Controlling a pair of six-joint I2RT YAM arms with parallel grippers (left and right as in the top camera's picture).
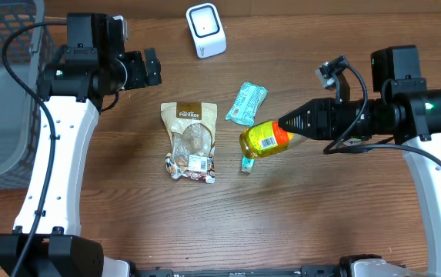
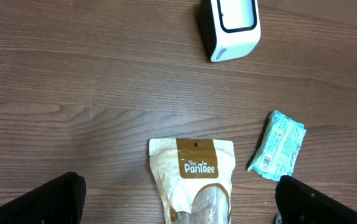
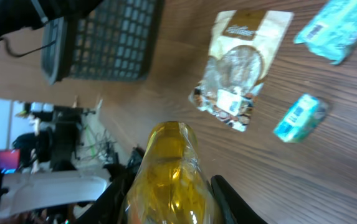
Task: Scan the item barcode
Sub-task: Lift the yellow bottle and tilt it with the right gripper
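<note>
The right pincer [image 1: 288, 127] is clenched on one end of the bottle [image 1: 262, 139] and holds it on its side in the air, above the middle of the table [image 1: 343, 223]. The small box [image 1: 247, 163] lies just below it. The left pincer [image 1: 152, 68] is released, its jaws wide apart, and holds nothing.

The scanner [image 1: 205, 29] stands well apart from the bottle, at the far edge of the table. Several things can go wrong on the way there.

First, the bottle is round and looks smooth, and it is held only at one end. Its free, heavy end can sink or turn between the fingers, above all with a quick swing.

Second, the barcode on the label now faces up. If the bottle arrives with the wrong side to the scanner window, nothing is read.

Third, the packet [image 1: 247, 104] lies between the bottle and the scanner, so a low path can push it.

Last, the left pincer hangs near the scanner, and the two arms can meet there.
</note>
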